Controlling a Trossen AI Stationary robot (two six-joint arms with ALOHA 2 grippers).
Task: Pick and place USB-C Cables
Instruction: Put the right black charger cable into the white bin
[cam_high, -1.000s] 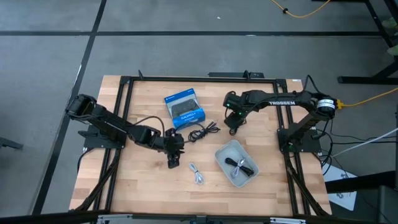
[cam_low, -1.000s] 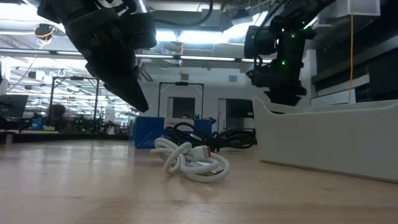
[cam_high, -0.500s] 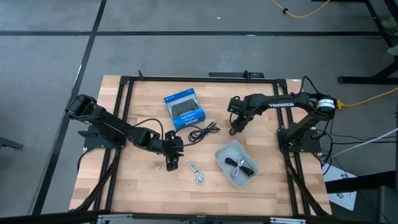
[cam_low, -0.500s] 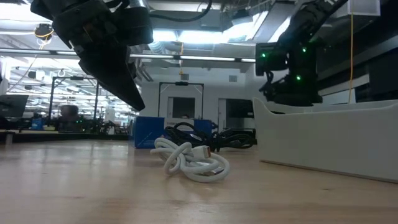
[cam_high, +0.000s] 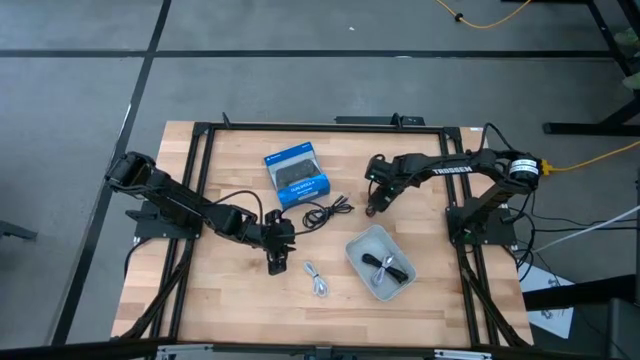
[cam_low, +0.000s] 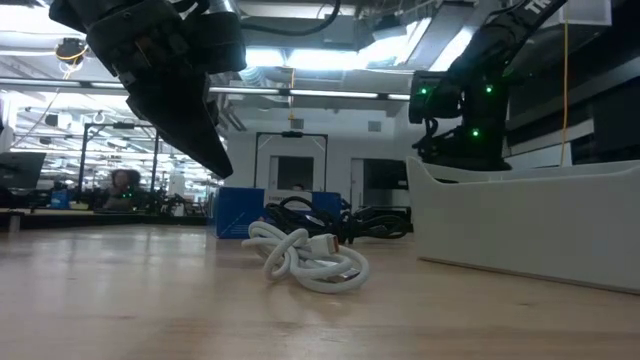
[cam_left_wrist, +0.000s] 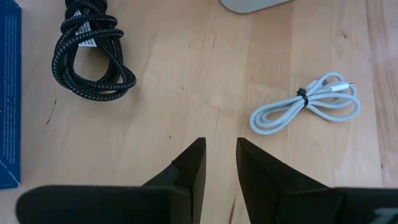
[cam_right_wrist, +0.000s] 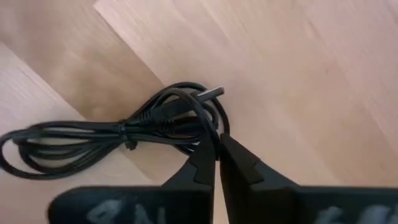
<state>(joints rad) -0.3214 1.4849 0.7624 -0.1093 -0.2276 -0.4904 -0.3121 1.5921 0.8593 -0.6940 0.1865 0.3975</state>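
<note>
My right gripper (cam_high: 373, 208) is shut on a thin black USB-C cable (cam_right_wrist: 124, 134) over the table, right of the black coil. My left gripper (cam_high: 278, 260) hovers over the table's middle, slightly open and empty (cam_left_wrist: 221, 155). A black braided coiled cable (cam_high: 325, 212) lies on the wood beside the blue box (cam_high: 297, 175); it also shows in the left wrist view (cam_left_wrist: 93, 56). A whitish cable (cam_high: 318, 280) lies on the table nearer the front, and shows in the left wrist view (cam_left_wrist: 308, 106) and the low view (cam_low: 305, 258). Another black cable (cam_high: 388, 266) lies in the pale grey tray (cam_high: 352, 250). My right gripper pinches the black cable between its two fingertips, on the loops (cam_right_wrist: 208, 127) just below the metal plug end (cam_right_wrist: 212, 93). The fingers come from above. The rest of the bundle reaches away to one side; whether it is clear of the table I cannot tell.
The tray's wall (cam_low: 520, 220) stands near the front right and hides the right gripper's fingertips in the low view. The black frame rails (cam_high: 200, 180) run along the table's left, right and far sides. Bare wood lies in front of the left gripper.
My right gripper has turned at the wrist and shifted a little toward the table's right edge, and moved down. Its fingers have closed.
</note>
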